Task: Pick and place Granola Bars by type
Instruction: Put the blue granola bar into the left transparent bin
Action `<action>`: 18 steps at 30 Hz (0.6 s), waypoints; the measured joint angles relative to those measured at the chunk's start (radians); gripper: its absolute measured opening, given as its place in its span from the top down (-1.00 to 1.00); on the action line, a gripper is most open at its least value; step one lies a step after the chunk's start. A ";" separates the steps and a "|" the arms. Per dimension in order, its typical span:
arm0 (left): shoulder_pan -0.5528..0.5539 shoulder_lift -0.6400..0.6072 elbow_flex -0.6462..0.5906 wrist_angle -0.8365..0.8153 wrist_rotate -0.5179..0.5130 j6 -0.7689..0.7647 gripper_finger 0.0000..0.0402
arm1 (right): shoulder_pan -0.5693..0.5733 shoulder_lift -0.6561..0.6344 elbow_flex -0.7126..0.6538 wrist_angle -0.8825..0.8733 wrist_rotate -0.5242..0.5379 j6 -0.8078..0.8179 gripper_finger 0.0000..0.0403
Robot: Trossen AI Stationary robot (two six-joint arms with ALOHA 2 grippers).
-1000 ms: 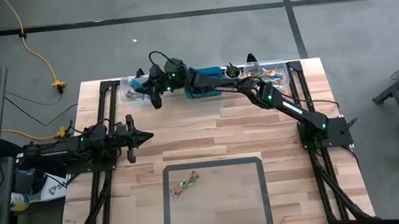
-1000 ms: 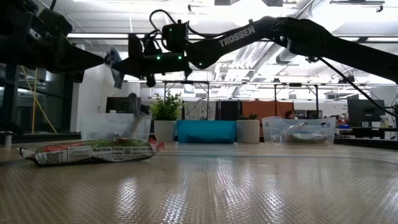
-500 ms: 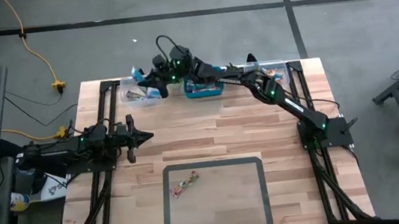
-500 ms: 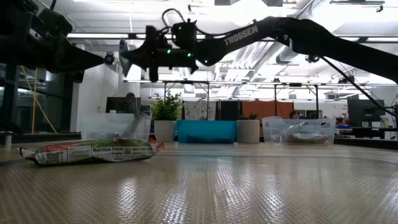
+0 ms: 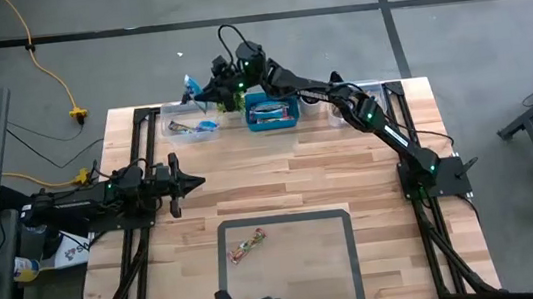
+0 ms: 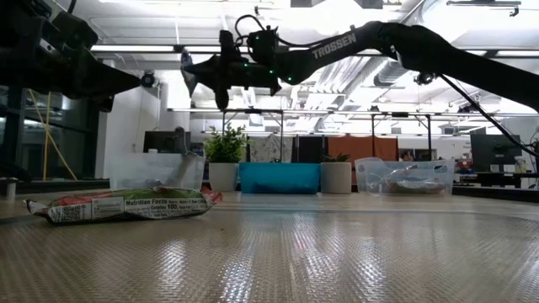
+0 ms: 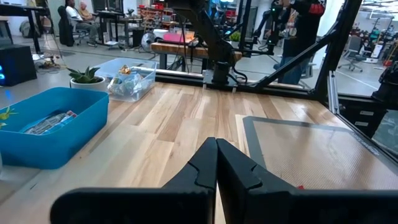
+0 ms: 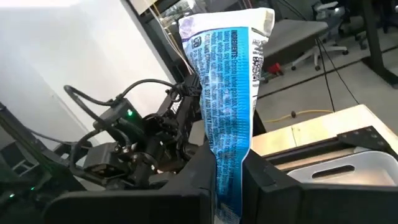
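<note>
My right gripper (image 5: 202,91) is shut on a light-blue granola bar (image 8: 227,93), high over the table's far left, near the clear bin (image 5: 186,124); the low view also shows this gripper (image 6: 190,76). A red, multicoloured granola bar (image 5: 247,245) lies flat on the dark mat (image 5: 291,277) near the front edge, and the same bar (image 6: 126,206) shows in the low view. Other bars lie in the blue bin (image 5: 273,115) and in the clear bin. My left gripper (image 5: 196,183) waits shut at the table's left side, holding nothing. My right gripper pinches one end of the light-blue bar (image 8: 227,167) between its two fingers (image 8: 200,175). The fingers lie about level and point toward the table's far left. The bar sticks out beyond the fingertips, along the fingers, and is lifted clear of everything.
A second clear bin (image 5: 361,95) with wrapped items stands at the far right. Small potted plants (image 6: 225,156) stand between the bins. The wooden table top (image 5: 279,173) between the bins and the mat is bare. A person sits far behind the table in the left wrist view.
My right gripper has risen and gone toward the table's far edge with the light-blue bar, rolling about its own axis as it went. It has stayed shut on the bar. The bar on the mat has not moved.
</note>
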 joint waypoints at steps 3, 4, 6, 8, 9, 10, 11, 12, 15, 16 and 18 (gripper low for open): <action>0.000 0.000 0.000 0.000 0.000 0.000 0.99 | -0.002 0.000 0.000 0.022 -0.003 -0.005 0.90; 0.000 0.000 0.000 0.000 0.000 0.000 0.99 | -0.003 0.000 0.000 0.031 -0.005 0.003 0.90; 0.000 0.000 0.000 0.000 0.000 0.000 0.99 | -0.007 0.000 0.000 0.043 -0.014 0.022 0.90; 0.000 0.000 0.000 0.000 0.000 0.000 0.99 | -0.008 0.000 0.000 0.046 -0.016 0.033 0.90; 0.000 0.000 0.000 0.000 0.000 0.000 0.99 | -0.008 0.000 0.000 0.046 -0.015 0.033 0.90; 0.000 0.000 0.000 0.000 0.000 0.000 0.99 | -0.008 0.000 0.000 0.046 -0.015 0.034 0.90; 0.000 0.000 0.000 0.000 0.000 0.000 0.99 | -0.006 0.000 0.000 0.046 -0.023 0.043 0.90; 0.000 0.000 0.000 0.000 0.000 0.000 0.99 | -0.005 0.000 0.000 0.048 -0.036 0.056 0.90; 0.000 0.000 0.000 0.000 0.000 0.000 0.99 | 0.006 0.000 0.000 0.050 -0.084 0.106 0.90; 0.000 0.000 0.000 0.000 0.000 0.000 0.99 | 0.011 0.000 0.000 0.049 -0.100 0.115 0.90; 0.000 0.000 0.000 0.000 0.000 0.000 0.99 | 0.023 0.000 0.000 0.044 -0.136 0.131 0.90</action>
